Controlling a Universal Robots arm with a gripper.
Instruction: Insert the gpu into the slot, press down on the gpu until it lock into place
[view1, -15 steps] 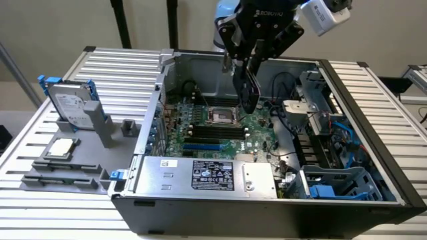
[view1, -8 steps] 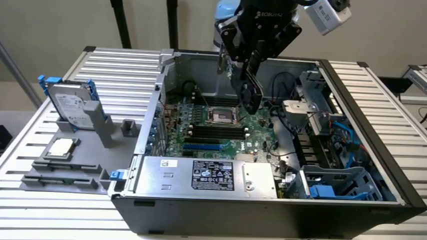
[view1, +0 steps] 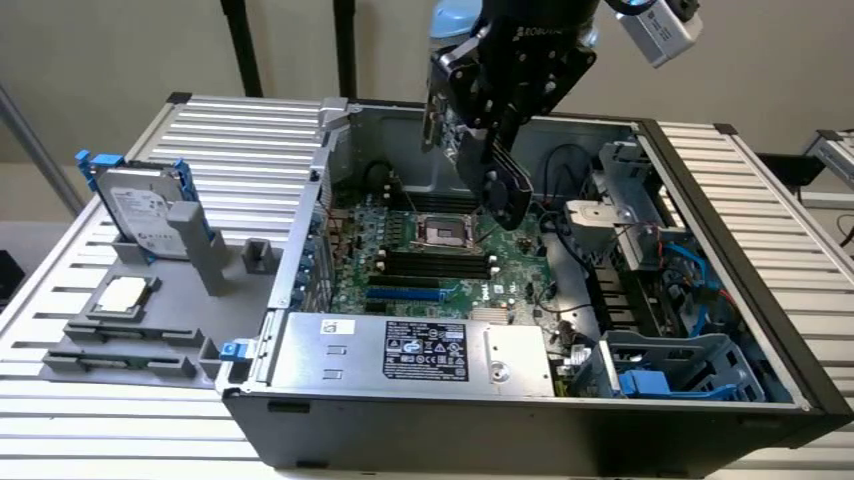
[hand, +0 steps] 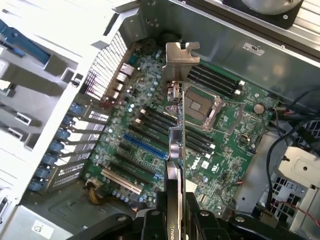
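**A:** Exterior view first; what does the case (view1: 534, 430) hold?

**B:** The motherboard (view1: 454, 262) fills the middle of the frame; the power supply (view1: 400, 350) lies along the near wall, lower centre; a grey drive cage (view1: 667, 368) sits at lower right, with cables beside it.

**A:** Any writing?

**B:** The supply's label (view1: 424, 350) is too small to read; the gripper (view1: 478, 130) has ROBOTIQ on its body; in the wrist view the board reads DELL, and part of NVIDIA shows on the card's edge.

**A:** What is the gripper doing?

**B:** It is clamped on the gpu (view1: 505, 190), upper middle of the frame; the card hangs edge-down over the board, clear of it; the wrist view has it edge-on between the fingers (hand: 150, 225), with a metal bracket (hand: 180, 55) at its far end.

**A:** And the slot (view1: 403, 295)?

**B:** It is the blue strip at centre-left of the frame, just above the supply; the gpu is not yet in it and hangs well apart.

**A:** Anything outside the case?

**B:** On the exterior view's left a grey rack (view1: 200, 250) holds a hard drive (view1: 140, 210) upright; a chip (view1: 123, 293) lies flat below it.
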